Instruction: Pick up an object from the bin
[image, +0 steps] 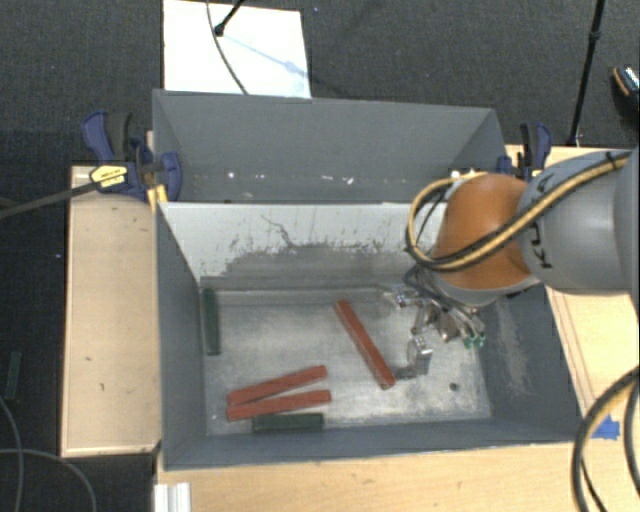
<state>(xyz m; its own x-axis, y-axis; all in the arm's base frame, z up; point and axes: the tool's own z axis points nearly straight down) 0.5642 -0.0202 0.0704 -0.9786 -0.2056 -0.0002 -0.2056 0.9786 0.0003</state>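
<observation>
Reddish-brown and flat, a slim diagonal stick lies on the bin floor right of centre, not yet lifted. The gripper hangs just beside its lower end. I cannot tell how wide it stands or whether it grasps anything. Grasping and raising seem left to do. Two matching sticks lie front left, with a dark green bar below them and another green bar by the left wall, all on scuffed grey metal.

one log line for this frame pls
gripper: low in bin, right part, beside lower end of slanted red bar | grasp: cannot tell | rest: two red bars, two dark green bars at left
</observation>
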